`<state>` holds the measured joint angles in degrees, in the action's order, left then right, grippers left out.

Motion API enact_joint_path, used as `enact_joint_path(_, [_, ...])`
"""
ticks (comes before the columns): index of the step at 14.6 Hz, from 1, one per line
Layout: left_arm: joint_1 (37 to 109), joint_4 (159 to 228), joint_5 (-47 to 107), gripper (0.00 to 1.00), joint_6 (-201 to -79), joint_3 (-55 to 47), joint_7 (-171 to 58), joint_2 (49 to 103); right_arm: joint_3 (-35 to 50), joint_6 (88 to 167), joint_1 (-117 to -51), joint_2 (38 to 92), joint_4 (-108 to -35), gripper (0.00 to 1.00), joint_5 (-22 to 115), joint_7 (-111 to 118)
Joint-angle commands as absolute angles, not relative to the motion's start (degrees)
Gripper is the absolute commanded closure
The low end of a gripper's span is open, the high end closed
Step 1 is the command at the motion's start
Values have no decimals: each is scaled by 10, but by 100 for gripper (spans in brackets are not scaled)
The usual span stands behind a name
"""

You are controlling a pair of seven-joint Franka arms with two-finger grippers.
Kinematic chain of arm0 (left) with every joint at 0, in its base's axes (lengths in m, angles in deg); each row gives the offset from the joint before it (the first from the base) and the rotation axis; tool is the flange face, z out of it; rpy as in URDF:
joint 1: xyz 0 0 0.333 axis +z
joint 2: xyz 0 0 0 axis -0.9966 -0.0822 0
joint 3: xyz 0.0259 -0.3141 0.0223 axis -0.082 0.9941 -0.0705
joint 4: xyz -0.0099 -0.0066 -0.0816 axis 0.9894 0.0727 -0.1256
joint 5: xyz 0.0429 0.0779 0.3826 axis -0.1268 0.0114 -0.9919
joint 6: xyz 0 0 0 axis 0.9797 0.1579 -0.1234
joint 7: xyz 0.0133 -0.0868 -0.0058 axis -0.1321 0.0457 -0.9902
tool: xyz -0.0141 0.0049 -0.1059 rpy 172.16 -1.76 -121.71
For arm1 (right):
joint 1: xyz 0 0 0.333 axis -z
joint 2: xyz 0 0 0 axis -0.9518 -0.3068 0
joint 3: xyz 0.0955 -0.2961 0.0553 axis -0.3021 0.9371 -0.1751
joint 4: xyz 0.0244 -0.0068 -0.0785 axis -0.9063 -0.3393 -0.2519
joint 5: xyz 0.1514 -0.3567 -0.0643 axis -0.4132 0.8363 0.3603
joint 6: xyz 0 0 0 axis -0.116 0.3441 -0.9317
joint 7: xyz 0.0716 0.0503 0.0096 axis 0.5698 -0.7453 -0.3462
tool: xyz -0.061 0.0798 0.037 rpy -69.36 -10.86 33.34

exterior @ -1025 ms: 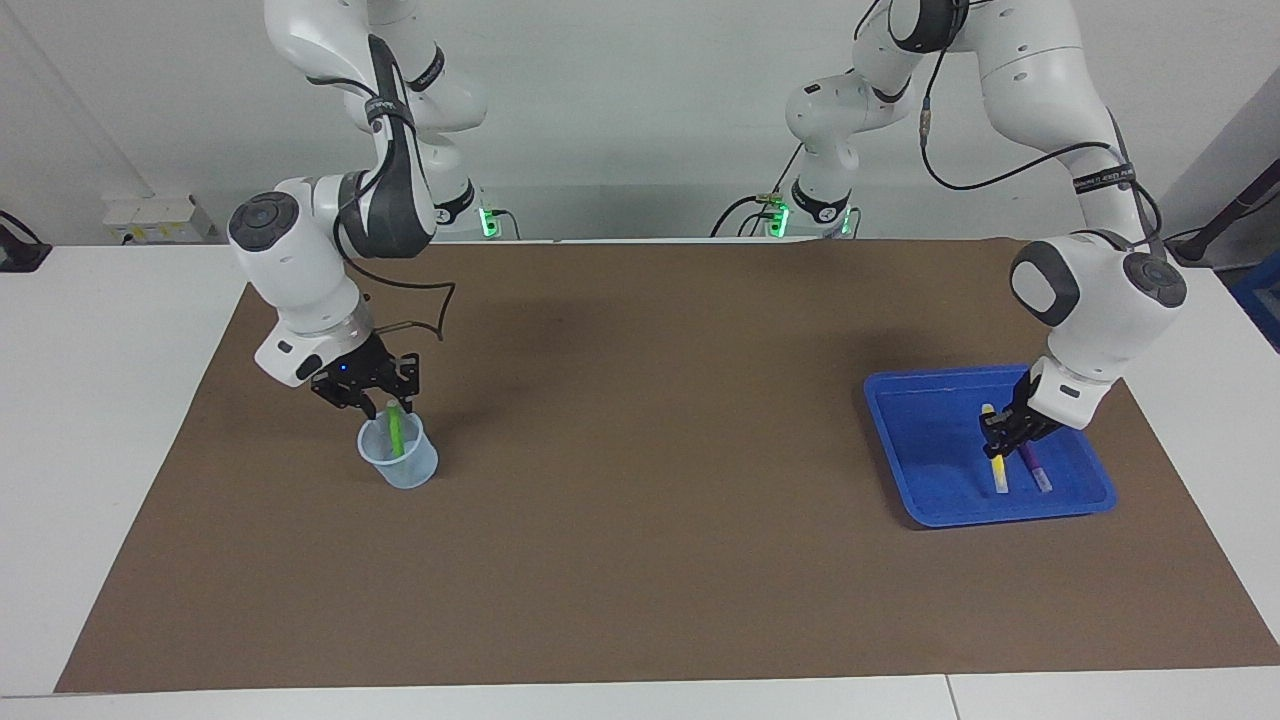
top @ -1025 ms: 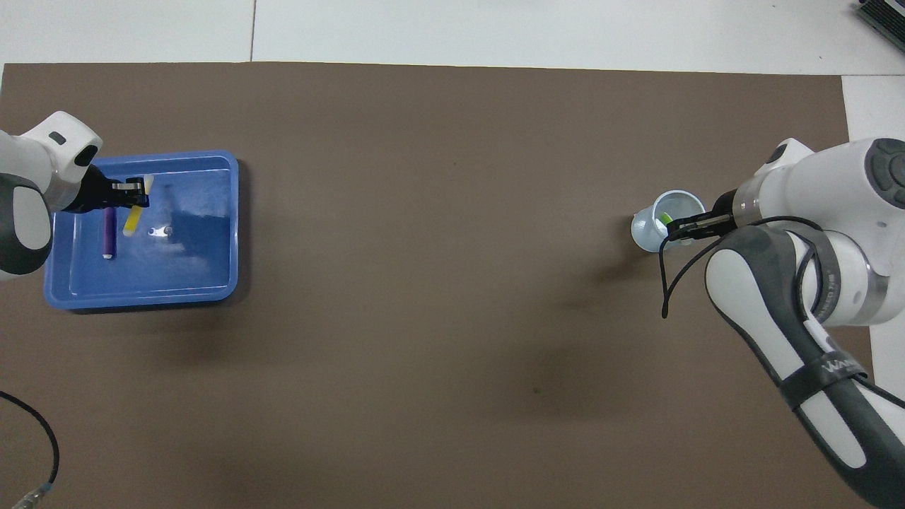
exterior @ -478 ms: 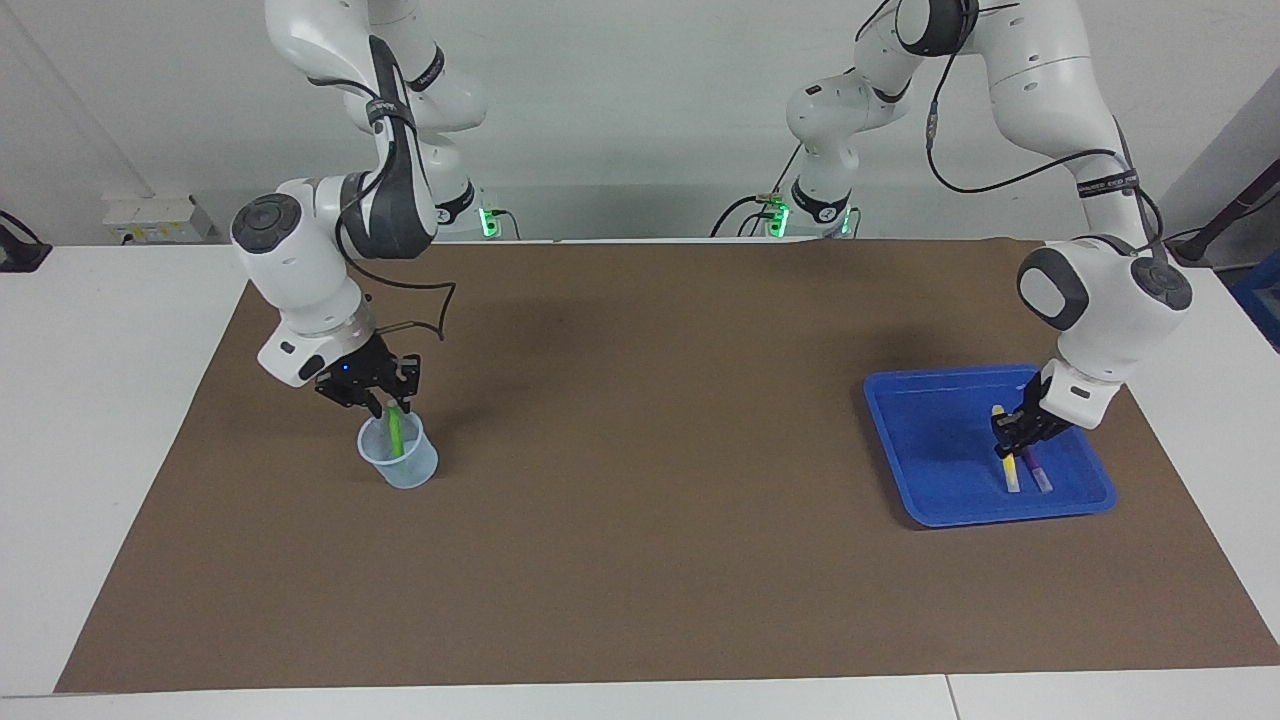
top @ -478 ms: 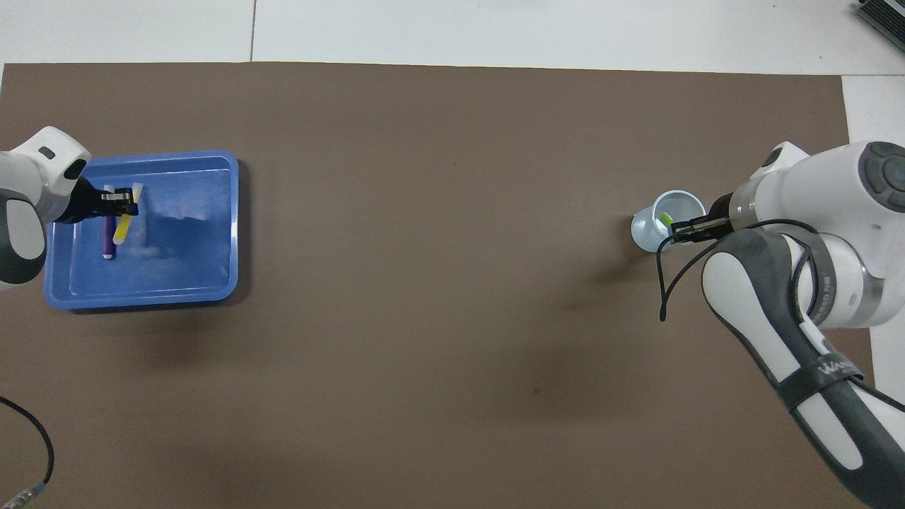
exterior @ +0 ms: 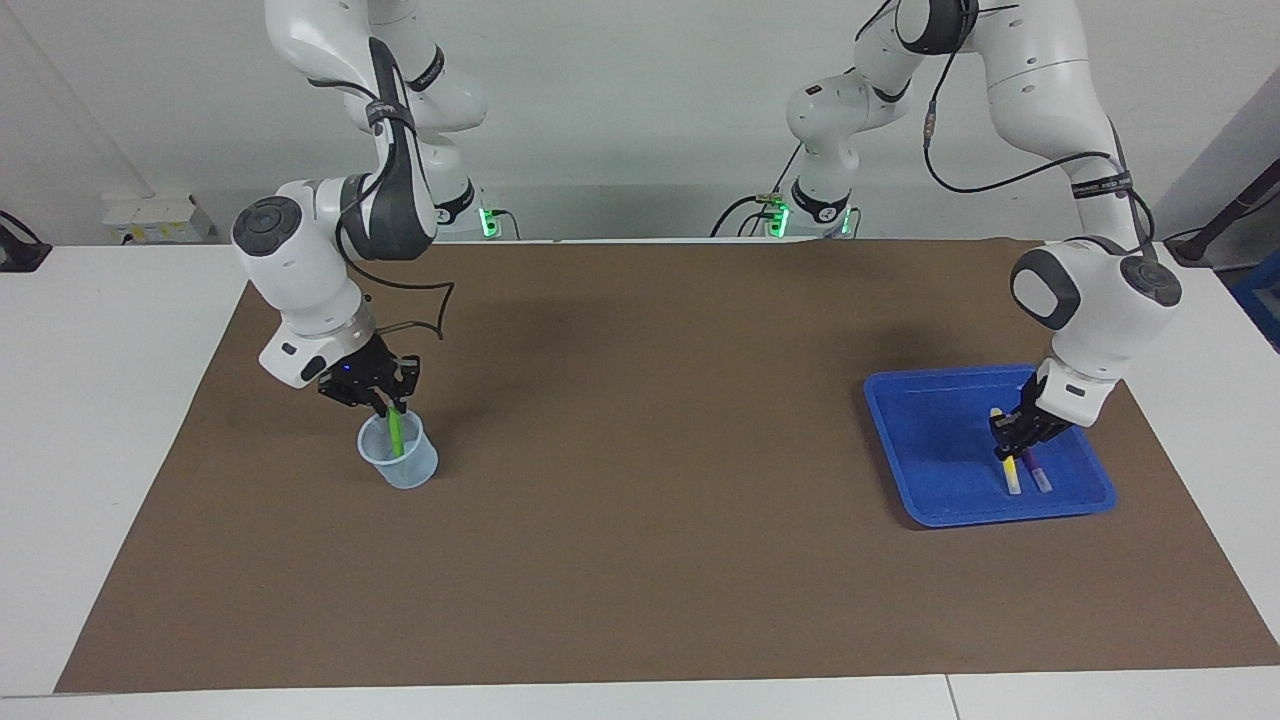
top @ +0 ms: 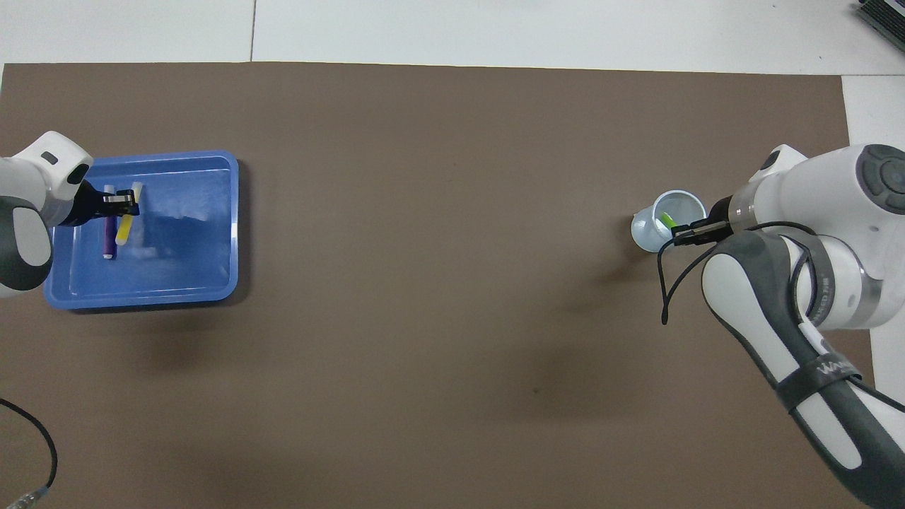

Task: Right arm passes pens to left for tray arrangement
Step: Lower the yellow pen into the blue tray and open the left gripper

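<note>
The bench (exterior: 90, 420) is white and carries a brown mat (exterior: 640, 460) that covers most of its top.

The right arm (exterior: 300, 270) reaches down over the mat at its own end of the bench. The left arm (exterior: 1095, 300) reaches down over the tray at the other end.

The tray (exterior: 925, 440) is blue and lies flat on the mat, close to the mat edge at the left arm's end of the bench.

The cup (exterior: 400, 455) is pale and translucent and stands upright on the mat toward the right arm's end of the bench, well apart from the tray.

The right pincer (exterior: 380, 400) is directly over the cup mouth, its fingers closing around the top of the green pen (exterior: 396, 432). The green pen stands tilted inside the cup.

The left pincer (exterior: 1008, 440) is low inside the tray and grasps the yellow pen (exterior: 1012, 474) near its upper end. The yellow pen slopes down to the tray floor.

The purple pen (exterior: 1036, 472) lies flat on the tray floor, just beside the yellow pen and roughly parallel to it.
</note>
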<state>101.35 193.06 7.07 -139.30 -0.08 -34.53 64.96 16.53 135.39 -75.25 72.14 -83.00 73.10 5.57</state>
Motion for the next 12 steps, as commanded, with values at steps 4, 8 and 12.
enact_joint_path(4, [1019,1955,58,50,-1402,4,-343,661,162,1368,-746,737,-848,92,739,68])
enact_joint_path(8, [1010,1938,67,50,-1382,6,-359,660,162,1360,-745,734,-830,97,740,72])
enact_joint_path(12, [988,1912,68,49,-1332,9,-441,671,163,1287,-744,735,-774,100,740,72])
